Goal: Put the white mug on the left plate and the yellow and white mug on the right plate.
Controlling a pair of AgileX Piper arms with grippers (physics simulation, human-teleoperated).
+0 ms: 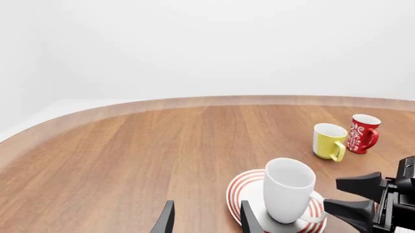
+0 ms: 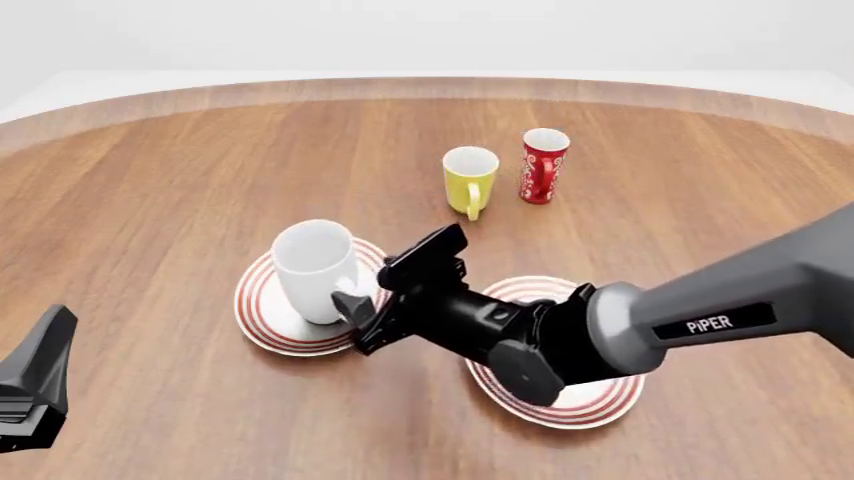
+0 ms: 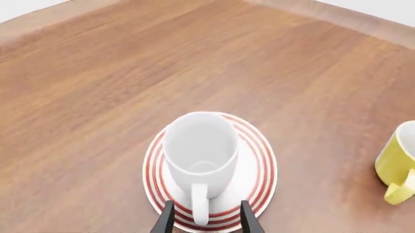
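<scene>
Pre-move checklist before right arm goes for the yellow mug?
1. white mug upright on left plate: ok.
2. right gripper open, its fingers either side of the white mug's handle; released from the handle: cannot tell.
3. yellow and white mug upright on the table, not yet plated: ok to pick.
4. red mug close beside it: apart, tight clearance.
5. right plate partly under the right arm: not ok until the arm moves.
6. left gripper open, off the mug: ok.

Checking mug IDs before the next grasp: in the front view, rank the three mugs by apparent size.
1. white mug, clearly largest, though also nearest the camera.
2. yellow and white mug and red mug: too alike to rank; yellow looks wider, red slimmer and taller.
</scene>
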